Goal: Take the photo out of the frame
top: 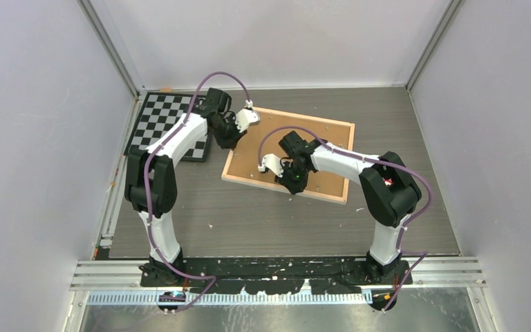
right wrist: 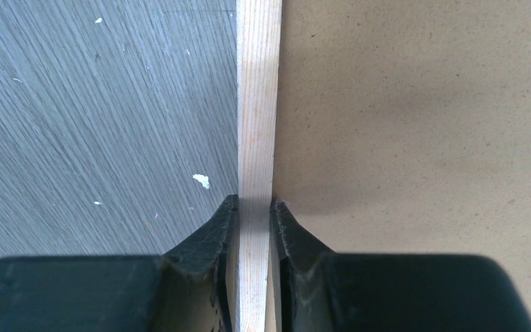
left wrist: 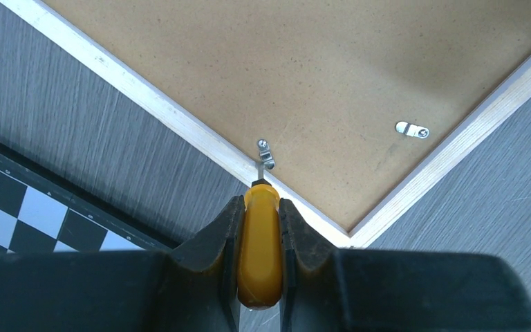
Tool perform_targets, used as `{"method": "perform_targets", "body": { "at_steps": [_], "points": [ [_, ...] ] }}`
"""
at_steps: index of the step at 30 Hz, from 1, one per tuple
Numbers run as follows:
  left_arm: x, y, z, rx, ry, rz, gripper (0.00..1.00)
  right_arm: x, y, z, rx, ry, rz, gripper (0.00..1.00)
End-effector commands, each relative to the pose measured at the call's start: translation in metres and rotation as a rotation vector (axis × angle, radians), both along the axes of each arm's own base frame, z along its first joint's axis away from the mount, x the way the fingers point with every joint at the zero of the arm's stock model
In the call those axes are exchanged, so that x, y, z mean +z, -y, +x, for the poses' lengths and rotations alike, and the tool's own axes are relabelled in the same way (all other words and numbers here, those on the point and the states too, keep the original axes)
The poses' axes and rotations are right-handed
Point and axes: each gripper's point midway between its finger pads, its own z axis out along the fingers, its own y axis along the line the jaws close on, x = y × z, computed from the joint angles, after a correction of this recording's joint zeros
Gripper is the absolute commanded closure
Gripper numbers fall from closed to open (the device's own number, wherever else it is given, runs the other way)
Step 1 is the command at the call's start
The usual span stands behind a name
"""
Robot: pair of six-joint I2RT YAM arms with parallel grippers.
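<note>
Your left gripper point(left wrist: 259, 202) clamps a smooth yellow-handled screwdriver point(left wrist: 259, 256) at a metal clip point(left wrist: 266, 153) on the fibreboard-backed pale-wood frame point(left wrist: 359, 69); right gripper point(right wrist: 253, 202) straddles its rim point(right wrist: 256, 104) (grip unclear).

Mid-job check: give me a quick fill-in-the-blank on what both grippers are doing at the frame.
1. The left gripper grips a yellow-handled ____.
2. The frame lies with its fibreboard back facing ____.
3. The right gripper straddles the frame's pale wood ____.
4. The checkerboard lies to the frame's ____.
Missing words: screwdriver; up; rim; left.
</note>
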Motion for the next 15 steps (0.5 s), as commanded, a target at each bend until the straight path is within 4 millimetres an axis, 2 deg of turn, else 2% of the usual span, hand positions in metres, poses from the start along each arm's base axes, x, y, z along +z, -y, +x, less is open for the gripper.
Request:
{"method": "perform_targets", "body": {
  "at_steps": [1,7,15],
  "points": [
    [-0.005,0.007,-0.038,0.045,-0.155,-0.056,1.0,-0.016,0.02,-0.007,-0.03,-0.043,-0.093,0.99],
    [-0.012,0.01,-0.029,0.147,-0.153,-0.094,1.0,-0.018,0.02,-0.006,-0.039,-0.044,-0.095,1.0],
    [-0.01,0.02,-0.022,0.249,-0.146,-0.182,1.0,-0.018,0.02,-0.006,-0.034,-0.046,-0.1,1.0]
  ]
}}
